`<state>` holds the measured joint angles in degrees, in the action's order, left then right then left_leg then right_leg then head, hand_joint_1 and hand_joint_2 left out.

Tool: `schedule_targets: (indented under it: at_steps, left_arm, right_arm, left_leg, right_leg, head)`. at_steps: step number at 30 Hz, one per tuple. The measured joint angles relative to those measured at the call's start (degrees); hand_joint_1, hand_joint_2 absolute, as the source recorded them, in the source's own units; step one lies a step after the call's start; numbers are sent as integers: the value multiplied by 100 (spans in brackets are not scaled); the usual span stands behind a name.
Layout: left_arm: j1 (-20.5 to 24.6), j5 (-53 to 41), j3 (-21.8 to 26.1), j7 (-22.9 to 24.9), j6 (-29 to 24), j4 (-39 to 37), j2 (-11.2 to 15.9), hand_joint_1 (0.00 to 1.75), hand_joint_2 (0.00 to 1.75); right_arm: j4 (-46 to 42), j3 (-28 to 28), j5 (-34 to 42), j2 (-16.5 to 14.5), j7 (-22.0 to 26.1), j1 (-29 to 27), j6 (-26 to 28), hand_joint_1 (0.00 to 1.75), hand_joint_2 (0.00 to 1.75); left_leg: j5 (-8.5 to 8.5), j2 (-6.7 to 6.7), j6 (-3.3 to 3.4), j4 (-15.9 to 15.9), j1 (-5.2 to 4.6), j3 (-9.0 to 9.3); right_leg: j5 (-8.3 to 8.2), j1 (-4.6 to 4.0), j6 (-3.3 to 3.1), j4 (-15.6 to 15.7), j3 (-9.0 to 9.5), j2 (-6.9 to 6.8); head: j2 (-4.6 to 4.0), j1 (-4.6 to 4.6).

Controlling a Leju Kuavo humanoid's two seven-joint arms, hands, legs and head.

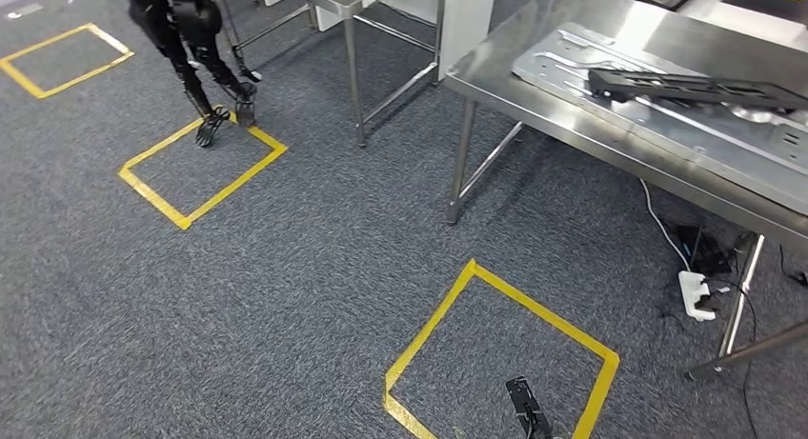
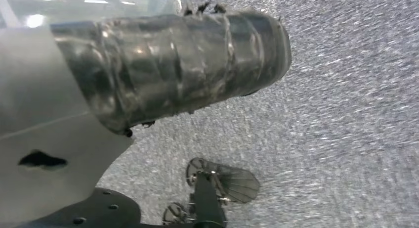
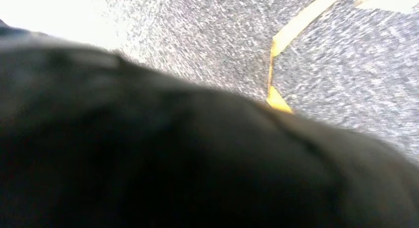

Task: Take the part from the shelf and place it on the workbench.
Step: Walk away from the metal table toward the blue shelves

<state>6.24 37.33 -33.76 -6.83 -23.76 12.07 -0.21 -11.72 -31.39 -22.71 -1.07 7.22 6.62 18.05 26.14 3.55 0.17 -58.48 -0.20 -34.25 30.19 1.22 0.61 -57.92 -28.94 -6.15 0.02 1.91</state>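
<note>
1. A long black part [image 1: 694,87] lies at the upper right of the head view, on a flat metal plate [image 1: 667,125] on the steel workbench [image 1: 534,63]. Whether this is the task's own part I cannot tell; no shelf is in sight.
2. Handling, as a judgement: the black part looks like a stiff, moulded or stamped strip, long and thin, probably light but awkward to balance. A hold near its middle, across the narrow width, would keep it from tipping. The metal plate under it looks smooth, so things may slide on it.
3. Left hand [image 2: 168,65]: in the left wrist view a grey ribbed cover hangs over the carpet; the fingers are hidden, so I cannot tell how far open it is or whether it holds anything.
4. Right hand [image 3: 197,159]: a dark blurred mass in the right wrist view; its state cannot be told either.
5. Surface and room: grey carpet [image 1: 314,268] marked with yellow tape squares [image 1: 495,353], one at lower centre, others at upper left. A second steel table [image 1: 353,1] stands at top centre; cables and a power strip [image 1: 697,296] lie under the workbench, a trip risk.
</note>
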Motion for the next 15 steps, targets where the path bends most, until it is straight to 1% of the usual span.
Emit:
schedule_targets:
  at_steps: [1, 2, 3, 4, 5, 6, 7, 8, 9, 10, 11, 12, 13, 14, 15]
  left_arm:
    - [0, -10, 17, -17, 19, 0, -4, 0, 0]
    - [-5, -22, 33, -34, 43, 0, -6, 0, 0]
    - [-20, -33, 43, -52, 72, 0, -9, 0, 0]
    - [-29, -46, 45, -67, 103, 0, -11, 0, 0]
    - [-30, -57, 45, -78, 127, 0, -14, 0, 0]
    - [-26, -73, 46, -85, 149, 0, -17, 0, 0]
    - [-14, -90, 46, -87, 169, 0, -15, 0, 0]
    - [-4, -106, 47, -89, 184, 0, -13, 0, 0]
    - [1, -126, 48, -88, 203, 0, -11, 0, 0]
    - [-1, -141, 48, -86, 223, 0, -10, 0, 0]
    - [-6, -156, 49, -82, 242, 0, -9, 0, 0]
    - [-11, -170, 49, -79, 261, 0, -9, 0, 0]
    - [-10, -183, 50, -75, 278, 0, -9, 0, 0]
    - [-6, -195, 50, -75, 291, 0, -6, 0, 0]
    - [-1, -207, 50, -79, 302, 0, -1, 0, 0]
  right_arm:
    - [0, 3, 18, 3, -46, 12, 9, 0, 0]
    - [0, 7, 40, 4, -104, 24, 20, 0, 0]
    - [1, 10, 65, 4, -168, 35, 32, 0, 0]
    - [1, 13, 91, 4, -227, 39, 48, 0, 0]
    - [2, 14, 114, 4, -274, 37, 67, 0, 0]
    - [2, 14, 138, 7, -315, 30, 86, 0, 0]
    - [3, 14, 162, 9, -346, 17, 101, 0, 0]
    - [5, 14, 185, 10, -374, 1, 111, 0, 0]
    - [9, 14, 204, 11, -394, -14, 119, 0, 0]
    - [13, 14, 213, 9, -406, -24, 122, 0, 0]
    - [15, 14, 215, 8, -411, -28, 128, 0, 0]
    - [17, 14, 218, 7, -408, -28, 138, 0, 0]
    - [19, 14, 222, 5, -398, -27, 148, 0, 0]
    - [20, 14, 225, 2, -380, -25, 157, 0, 0]
    - [21, 14, 225, -1, -359, -25, 162, 0, 0]
  left_leg:
    - [11, -42, 32, 1, -23, 2]
    - [4, -110, 65, 18, -25, 5]
    - [-8, -174, 97, 49, -19, 22]
    - [-22, -233, 137, 86, -8, 45]
    - [-39, -293, 174, 122, 6, 67]
    - [-46, -353, 205, 141, 13, 75]
    - [-44, -418, 228, 144, 9, 74]
    - [-42, -494, 241, 140, 1, 72]
    - [-38, -579, 246, 133, -7, 72]
    - [-34, -665, 245, 121, -12, 74]
    - [-26, -754, 238, 99, -13, 76]
    - [-12, -841, 224, 65, -11, 72]
    - [7, -915, 203, 24, -15, 56]
    - [25, -995, 178, -18, -17, 32]
    - [34, -1062, 147, -49, -11, 5]
  right_leg:
    - [9, -12, 32, 12, 17, -50]
    - [18, -12, 67, 28, 42, -98]
    - [47, 1, 101, 18, 60, -73]
    - [122, 11, 124, -66, 36, 42]
    - [251, 22, 137, -265, -49, 202]
    - [426, 30, 139, -598, -209, 391]
    - [607, 22, 133, -1001, -418, 516]
    - [731, 17, 129, -1369, -622, 570]
    - [754, 11, 125, -1593, -765, 593]
    - [662, 9, 120, -1604, -814, 604]
    - [460, 11, 112, -1384, -754, 628]
    - [218, 20, 102, -1001, -616, 712]
    - [59, 32, 91, -643, -476, 851]
    - [-48, 42, 78, -363, -364, 969]
    - [-71, 42, 64, -216, -307, 1053]
  head:
    - [0, 3]
    - [0, 5]
    - [0, 8]
    - [0, 13]
    - [0, 20]
    - [0, 26]
    - [0, 28]
    - [0, 28]
    - [0, 27]
    - [0, 27]
    - [0, 28]
    - [0, 28]
    - [0, 27]
    - [0, 28]
    - [0, 27]
